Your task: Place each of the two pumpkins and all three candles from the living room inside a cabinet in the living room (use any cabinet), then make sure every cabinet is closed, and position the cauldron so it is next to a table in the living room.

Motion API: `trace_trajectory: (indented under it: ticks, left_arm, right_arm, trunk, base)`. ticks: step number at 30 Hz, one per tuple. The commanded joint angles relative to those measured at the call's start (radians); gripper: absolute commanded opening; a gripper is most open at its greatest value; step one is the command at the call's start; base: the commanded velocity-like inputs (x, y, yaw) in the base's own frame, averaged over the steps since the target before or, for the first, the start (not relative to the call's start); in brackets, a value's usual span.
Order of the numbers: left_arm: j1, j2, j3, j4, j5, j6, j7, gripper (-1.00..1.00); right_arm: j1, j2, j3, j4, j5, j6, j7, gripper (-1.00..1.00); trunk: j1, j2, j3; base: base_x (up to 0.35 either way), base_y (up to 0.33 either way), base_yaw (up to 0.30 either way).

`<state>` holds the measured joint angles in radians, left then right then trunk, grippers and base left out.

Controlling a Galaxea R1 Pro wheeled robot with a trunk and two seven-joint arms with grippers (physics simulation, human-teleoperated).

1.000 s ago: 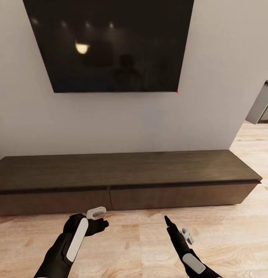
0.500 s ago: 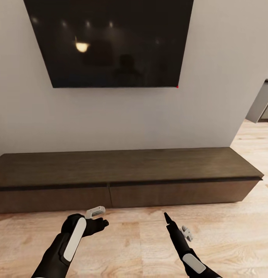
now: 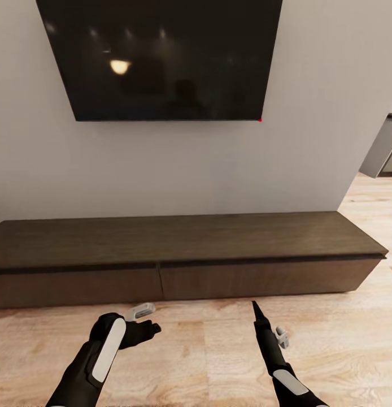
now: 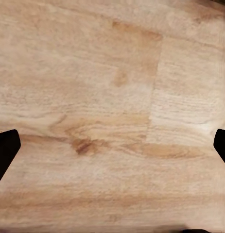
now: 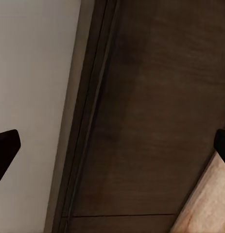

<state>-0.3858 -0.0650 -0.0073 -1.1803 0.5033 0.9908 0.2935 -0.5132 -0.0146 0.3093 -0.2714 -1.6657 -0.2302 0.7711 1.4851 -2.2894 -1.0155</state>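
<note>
Your left arm reaches forward low over the wood floor (image 3: 196, 362), forearm angled up toward the cabinet, with the left hand (image 3: 146, 325) turned sideways just short of the cabinet's base. In the left wrist view its two dark fingertips (image 4: 5, 150) sit at opposite edges with bare floorboards between them, so that hand is spread wide and holds nothing.

Your right arm also stretches forward, slimmer in the head view, and the right hand (image 3: 257, 311) points its dark tip up at the cabinet's right drawer front. In the right wrist view its fingertips (image 5: 5, 148) likewise stand far apart at the two edges, spread and empty, and between them you see the cabinet's (image 5: 156, 121) dark wood, the pale wall beside it and a corner of floor.

The cabinet (image 3: 184, 243) lies straight ahead of both hands: one long, low dark-brown unit against the white wall (image 3: 179, 169), its flat top bare. You can count two drawer fronts, left and right, meeting at a seam just right of your left hand, and both sit flush. The left hand is near the seam; the right hand is near the middle of the right front, apart from it.

One large black screen (image 3: 162, 56) hangs on the wall above the cabinet.
</note>
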Motion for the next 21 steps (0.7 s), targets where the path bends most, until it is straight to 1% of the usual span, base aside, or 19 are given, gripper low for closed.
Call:
trace_trajectory:
  ticks: [1,10,17,21]
  left_arm:
    - [-0.001,0.000,-0.001,-0.001,0.017,0.003,0.010,1.00]
    - [0.000,0.000,-0.003,-0.001,0.035,0.006,0.010,1.00]
    - [-0.001,-0.001,-0.002,-0.001,0.058,0.006,0.010,1.00]
    - [-0.001,0.000,-0.002,-0.001,0.062,0.006,0.010,1.00]
  right_arm:
    - [-0.001,-0.001,0.008,0.001,-0.008,-0.006,0.003,1.00]
    - [-0.001,-0.001,0.007,0.001,-0.009,-0.005,0.016,1.00]
    - [-0.001,-0.001,0.007,0.001,-0.009,-0.005,0.021,1.00]
    - [-0.001,-0.001,0.007,0.000,-0.010,-0.003,0.029,1.00]
  trunk:
    - [0.004,-0.008,-0.004]
    - [0.038,-0.071,-0.032]
    - [0.065,-0.120,-0.054]
    - [0.080,-0.148,-0.067]
  base:
    - [0.000,0.000,0.000]
    - [0.000,0.000,0.000]
    - [0.000,0.000,0.000]
    - [0.000,0.000,0.000]
